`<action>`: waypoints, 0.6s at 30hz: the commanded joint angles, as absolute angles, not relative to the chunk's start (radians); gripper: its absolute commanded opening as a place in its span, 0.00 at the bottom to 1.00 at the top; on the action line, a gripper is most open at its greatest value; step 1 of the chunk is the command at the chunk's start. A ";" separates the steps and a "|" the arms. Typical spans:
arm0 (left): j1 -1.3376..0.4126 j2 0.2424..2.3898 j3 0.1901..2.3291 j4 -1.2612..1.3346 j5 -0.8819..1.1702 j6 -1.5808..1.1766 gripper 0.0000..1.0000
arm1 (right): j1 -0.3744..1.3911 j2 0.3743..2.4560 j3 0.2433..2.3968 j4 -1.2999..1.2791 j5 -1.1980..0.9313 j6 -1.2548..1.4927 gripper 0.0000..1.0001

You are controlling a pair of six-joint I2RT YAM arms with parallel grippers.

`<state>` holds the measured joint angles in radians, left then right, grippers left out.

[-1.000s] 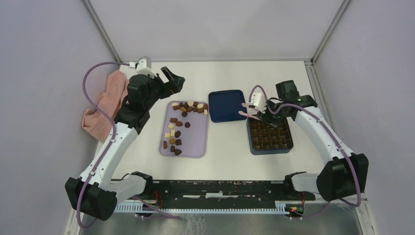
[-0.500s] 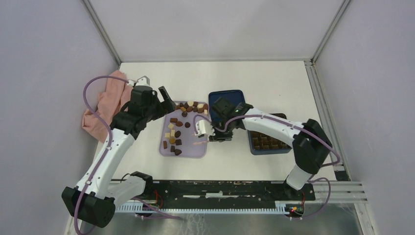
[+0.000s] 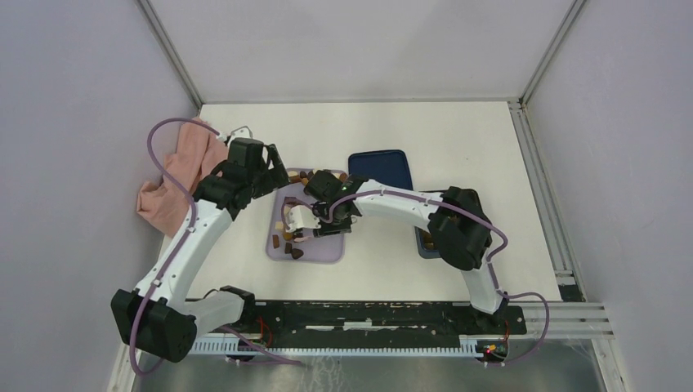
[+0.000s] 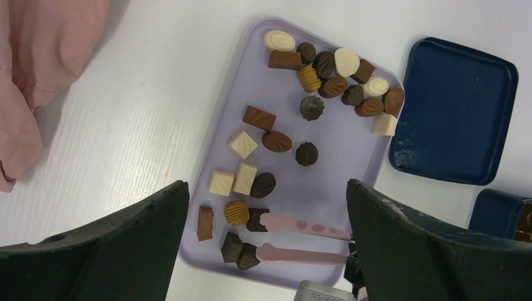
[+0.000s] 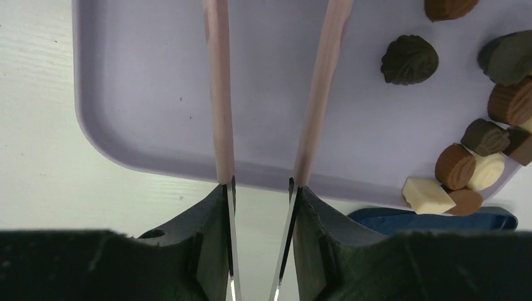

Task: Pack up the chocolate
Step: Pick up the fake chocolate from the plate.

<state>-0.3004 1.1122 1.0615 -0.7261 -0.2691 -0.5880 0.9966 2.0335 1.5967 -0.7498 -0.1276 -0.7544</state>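
Chocolate (image 4: pixel 276 142) pieces, dark, mid-brown and cream, lie scattered on the lilac tray (image 4: pixel 339 157), clustered at its far end and looser toward the near corner. The right gripper (image 4: pixel 260 236) reaches low over the tray, its long pink fingers (image 4: pixel 307 226) parted with bare tray between them, their tips right at dark pieces but clamping none. The left gripper (image 4: pixel 266 184) hovers above, jaws spread wide and empty, with a dark blue lid (image 4: pixel 455 113) beside the tray.

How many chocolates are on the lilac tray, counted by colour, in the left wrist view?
Cream-white chocolates: 7
Caramel-tan chocolates: 2
Mid or dark brown chocolates: 17
Total: 26
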 commanded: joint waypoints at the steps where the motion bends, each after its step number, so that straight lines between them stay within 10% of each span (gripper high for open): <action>1: -0.301 1.125 1.130 -0.695 -0.297 -0.512 1.00 | 1.018 2.073 1.673 -0.799 -0.059 -0.728 0.41; 18: -0.300 0.942 1.059 -0.691 -0.411 -0.505 1.00 | 1.052 2.158 1.764 -0.903 0.016 -0.703 0.42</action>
<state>-0.3004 0.9886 1.0573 -0.7231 -0.3481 -0.5442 1.0386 2.1445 1.7386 -0.8791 -0.0250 -0.7185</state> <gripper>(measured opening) 0.997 0.418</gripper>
